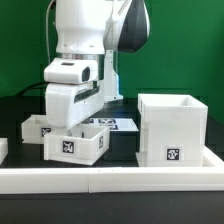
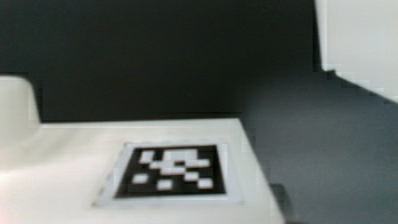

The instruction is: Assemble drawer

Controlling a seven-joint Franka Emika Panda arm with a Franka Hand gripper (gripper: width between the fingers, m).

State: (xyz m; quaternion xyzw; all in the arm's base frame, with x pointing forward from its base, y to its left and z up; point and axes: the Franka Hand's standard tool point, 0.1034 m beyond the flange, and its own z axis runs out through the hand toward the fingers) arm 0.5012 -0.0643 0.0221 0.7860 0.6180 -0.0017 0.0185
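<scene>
Exterior view: low in front, facing my arm (image 1: 85,50) head-on, fairly near.
Wrist view: looks straight down, very close, on a white tagged surface (image 2: 107,150).
Shared: the black table (image 2: 160,60).

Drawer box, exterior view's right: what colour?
The drawer box is white, with a black-and-white tag on its front; best in exterior view.

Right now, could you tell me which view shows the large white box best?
The exterior view: the large white box stands whole, open-topped, tag on its front. The wrist view shows only a white edge that may be it.
</scene>
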